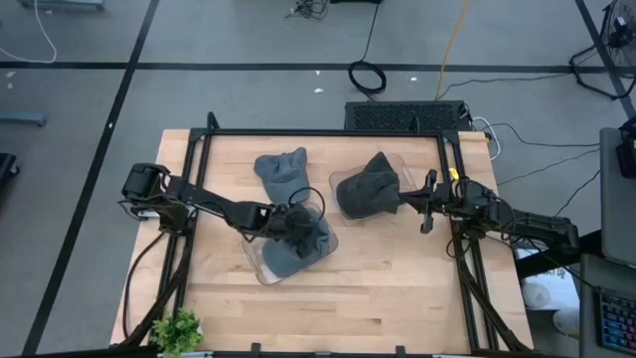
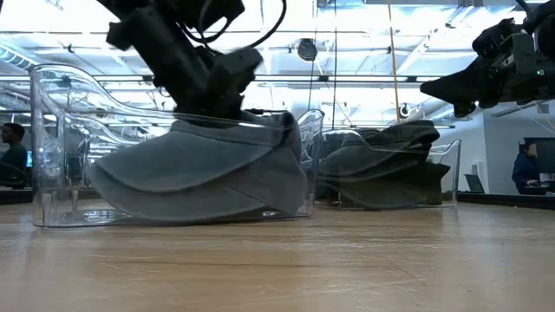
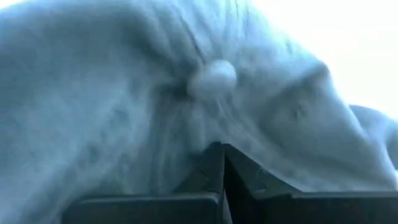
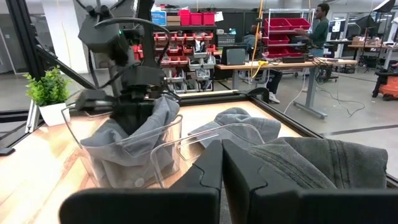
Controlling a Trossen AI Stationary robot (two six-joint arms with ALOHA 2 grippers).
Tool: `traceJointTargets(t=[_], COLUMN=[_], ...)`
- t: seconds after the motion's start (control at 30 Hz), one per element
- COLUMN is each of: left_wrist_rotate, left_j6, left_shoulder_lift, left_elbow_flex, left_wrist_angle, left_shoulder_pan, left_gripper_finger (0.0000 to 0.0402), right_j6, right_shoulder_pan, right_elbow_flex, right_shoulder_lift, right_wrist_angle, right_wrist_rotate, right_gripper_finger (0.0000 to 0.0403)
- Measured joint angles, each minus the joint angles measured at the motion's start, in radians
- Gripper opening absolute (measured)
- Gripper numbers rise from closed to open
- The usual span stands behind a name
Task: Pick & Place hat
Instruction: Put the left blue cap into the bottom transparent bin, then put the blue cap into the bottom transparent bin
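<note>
Pressing L gripper [image 1: 295,227] into hat [image 1: 298,249]

Bright overhead lighting; ceiling glare washes low view; left wrist view blurred, bluish; shadows soft.

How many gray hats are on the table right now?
3. One hat sits in the clear bin under the left gripper, a second hat fills the other clear bin near the right gripper, and a loose hat lies on the wood behind them. None seems hidden.
</note>
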Motion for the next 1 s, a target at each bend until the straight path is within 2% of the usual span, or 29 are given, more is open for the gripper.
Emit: traceJointTargets(t=[0.17, 0.37, 0.43, 0.6, 0.7, 0.83, 1.0], left_wrist_rotate=[0.005, -0.077, -0.123, -0.27, -0.277, -0.212, -0.154], left_j6=[0.059, 0.104, 0.105, 0.065, -0.002, -0.002, 0.103], left_shoulder_lift=[-0.115, -0.229, -0.278, -0.357, -0.403, -0.417, -0.412], left_elbow_flex=[0.041, 0.076, 0.082, 0.084, 0.087, 0.085, 0.085], left_wrist_angle=[-0.038, -0.131, -0.224, -0.444, -0.531, -0.608, -0.609], left_shoulder_pan=[-0.025, -0.048, -0.047, 0.01, 0.093, 0.232, 0.407], left_gripper_finger=[0.0004, 0.0004, 0.0005, 0.0005, 0.0012, 0.0063, 0.0173], right_j6=[0.0, 0.0, 0.0, 0.0, 0.0, 0.0, 0.0], right_shoulder_pan=[0.0, 0.0, 0.0, 0.0, 0.0, 0.0, 0.0], right_elbow_flex=[0.0, 0.0, 0.0, 0.0, 0.0, 0.0, 0.0], right_shoulder_lift=[0.0, 0.0, 0.0, 0.002, 0.006, 0.009, 0.013], right_wrist_angle=[0.0, 0.0, 0.0, 0.002, 0.005, 0.008, 0.008], right_wrist_rotate=[0.0, 0.0, 0.0, 0.0, -0.001, -0.001, -0.001], right_gripper_finger=[0.0, 0.0, 0.0, 0.0, 0.0, 0.0, 0.0])
